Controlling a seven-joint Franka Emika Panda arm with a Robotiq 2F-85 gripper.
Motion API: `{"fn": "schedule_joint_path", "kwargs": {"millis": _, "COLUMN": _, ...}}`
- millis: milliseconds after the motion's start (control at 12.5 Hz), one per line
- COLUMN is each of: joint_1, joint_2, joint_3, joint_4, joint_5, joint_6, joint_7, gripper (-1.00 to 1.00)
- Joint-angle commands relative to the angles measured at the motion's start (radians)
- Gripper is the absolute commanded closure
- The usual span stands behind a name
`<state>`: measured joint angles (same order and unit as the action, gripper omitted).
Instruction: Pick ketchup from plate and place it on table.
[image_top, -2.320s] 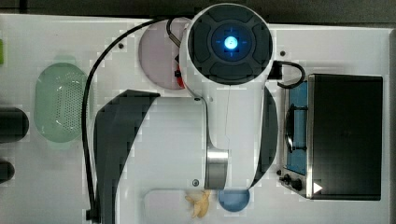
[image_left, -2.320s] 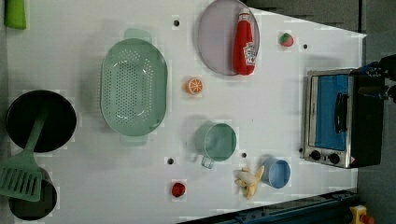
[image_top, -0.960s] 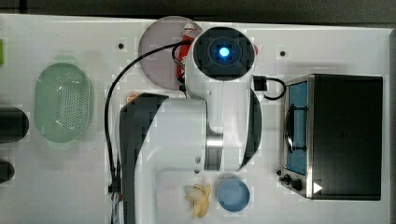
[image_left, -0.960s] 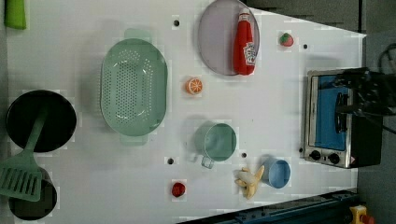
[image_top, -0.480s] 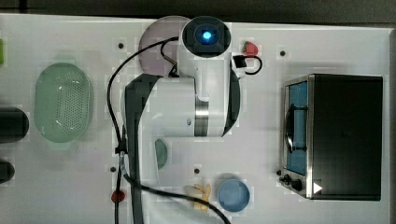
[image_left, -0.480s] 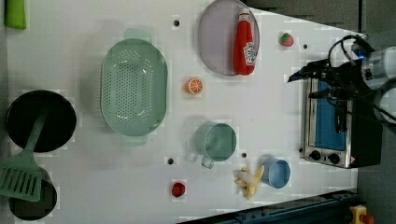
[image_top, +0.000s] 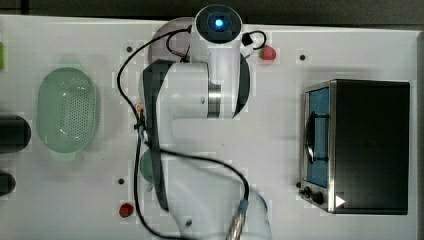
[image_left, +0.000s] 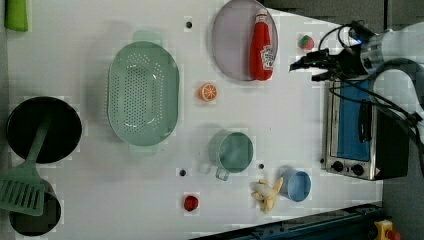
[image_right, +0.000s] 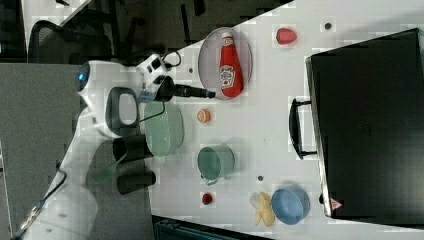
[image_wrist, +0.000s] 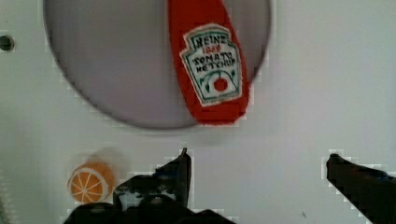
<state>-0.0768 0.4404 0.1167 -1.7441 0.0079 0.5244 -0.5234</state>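
The ketchup (image_left: 262, 46) is lying on the plate (image_left: 230, 40); the gripper (image_wrist: 257, 161) is hovering beside the plate, spread wide, holding nothing.

Light: bright, even, overhead.
Shadows: faint, soft on the white table (image_left: 150, 200).
Sharpness: blocky edges; wrist view slightly soft.

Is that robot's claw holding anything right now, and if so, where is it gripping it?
Nothing is held. The end effector is open and empty, and the ketchup lies on the plate.
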Motion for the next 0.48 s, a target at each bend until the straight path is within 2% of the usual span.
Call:
{"fn": "schedule_joint_path", "kwargs": {"millis": 80, "joint_1": 0.002, "joint_2": 0.049, "joint_3": -0.004, "joint_4": 0.046, "joint_5": 0.004, "joint_6": 0.015, "joint_7": -0.121, "gripper": -1.00}}
{"fn": "schedule_joint_path", "kwargs": {"millis": 480, "joint_1": 0.018, "joint_2": 0.197, "joint_3": -0.004, "joint_4": 0.136, "joint_5": 0.000, "joint_6": 0.078, "joint_7": -0.164, "gripper": -1.00}}
